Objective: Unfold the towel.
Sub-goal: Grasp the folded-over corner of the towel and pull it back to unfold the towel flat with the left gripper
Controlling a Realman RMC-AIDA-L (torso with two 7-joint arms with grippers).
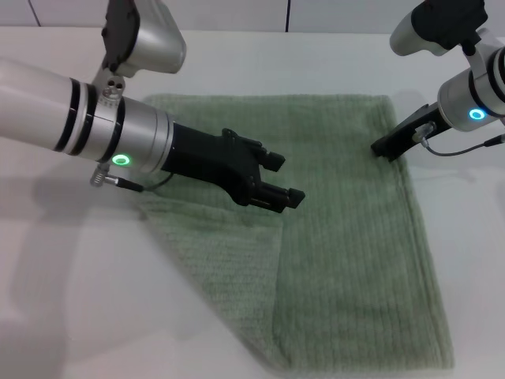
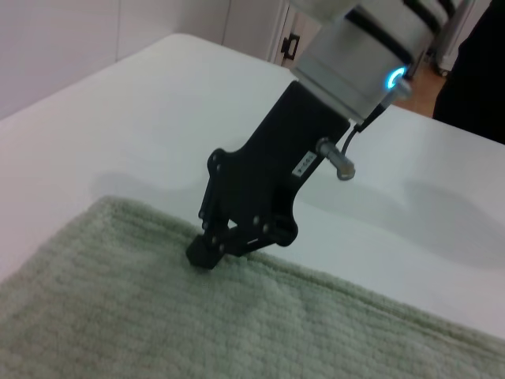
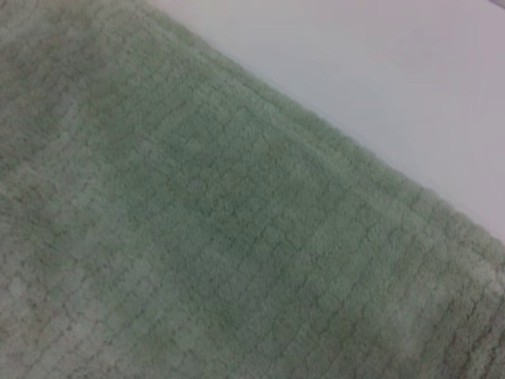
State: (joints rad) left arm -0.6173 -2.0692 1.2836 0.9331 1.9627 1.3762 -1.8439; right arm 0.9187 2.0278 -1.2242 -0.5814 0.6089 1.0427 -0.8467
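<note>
The sage-green towel [image 1: 339, 229] lies flat on the white table. A paler flap [image 1: 217, 253] is folded over its near left part. My left gripper [image 1: 280, 179] hovers over the towel's middle, open and empty. My right gripper [image 1: 384, 148] is at the towel's right edge near the far corner. In the left wrist view its fingers [image 2: 205, 251] are closed together on the towel's hem [image 2: 316, 276]. The right wrist view shows only the towel's ribbed cloth [image 3: 197, 237], its edge and bare table beyond.
The white table [image 1: 71, 260] surrounds the towel, with bare surface on the left and right [image 1: 473, 260]. The towel's near edge reaches the bottom of the head view. A cable [image 1: 461, 146] hangs from the right wrist.
</note>
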